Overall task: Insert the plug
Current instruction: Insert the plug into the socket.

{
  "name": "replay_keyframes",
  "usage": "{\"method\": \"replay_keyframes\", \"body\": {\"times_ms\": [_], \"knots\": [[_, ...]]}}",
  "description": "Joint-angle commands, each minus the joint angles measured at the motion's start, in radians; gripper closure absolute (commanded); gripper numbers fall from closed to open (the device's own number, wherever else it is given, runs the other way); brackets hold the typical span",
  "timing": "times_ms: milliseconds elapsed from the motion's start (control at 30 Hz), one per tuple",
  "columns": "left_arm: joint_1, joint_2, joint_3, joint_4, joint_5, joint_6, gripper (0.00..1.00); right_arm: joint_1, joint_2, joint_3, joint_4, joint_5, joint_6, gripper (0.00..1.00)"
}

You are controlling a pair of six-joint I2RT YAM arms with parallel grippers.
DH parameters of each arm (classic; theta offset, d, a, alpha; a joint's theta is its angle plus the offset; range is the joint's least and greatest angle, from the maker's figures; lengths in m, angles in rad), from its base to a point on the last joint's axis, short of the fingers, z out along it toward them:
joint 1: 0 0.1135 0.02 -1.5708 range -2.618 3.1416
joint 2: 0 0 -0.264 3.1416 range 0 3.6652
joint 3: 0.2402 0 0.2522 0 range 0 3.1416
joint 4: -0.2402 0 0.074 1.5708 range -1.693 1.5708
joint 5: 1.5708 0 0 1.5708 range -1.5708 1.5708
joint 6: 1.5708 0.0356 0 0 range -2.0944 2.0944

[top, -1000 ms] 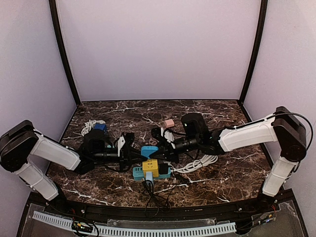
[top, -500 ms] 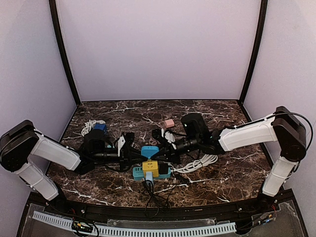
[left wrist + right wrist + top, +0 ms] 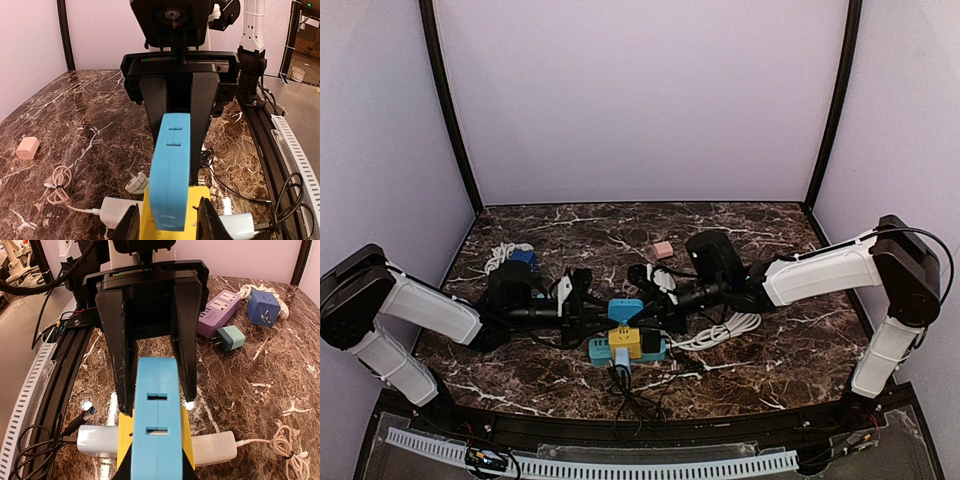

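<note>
Plainly, right claw [image 3: 176, 145] pinches the blue plug [image 3: 171, 190] — left claw [image 3: 156, 407] parted around it, yellow adapter [image 3: 626, 341] beneath.

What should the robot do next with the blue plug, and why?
Probably the right tool should press the blue plug straight down. It is clamped on the plug, which stands on the yellow adapter, while the left tool is open with gaps at the plug's sides, so only the right one can seat it.
</note>
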Motion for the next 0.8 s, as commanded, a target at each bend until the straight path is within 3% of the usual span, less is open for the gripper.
{"method": "replay_keyframes", "body": {"times_ms": [0, 500, 767], "knots": [[0.002, -0.025, 0.005, -0.044, 0.033, 0.021, 0.71, -0.003, 0.002, 0.020, 0.012, 0.012, -0.015, 1.00], [-0.004, -0.013, 0.010, -0.050, 0.047, 0.039, 0.67, 0.007, 0.017, 0.047, -0.001, 0.009, -0.021, 1.00], [-0.008, -0.005, 0.010, -0.050, 0.047, 0.049, 0.82, 0.009, 0.024, 0.052, 0.000, 0.005, -0.019, 1.00]]}}
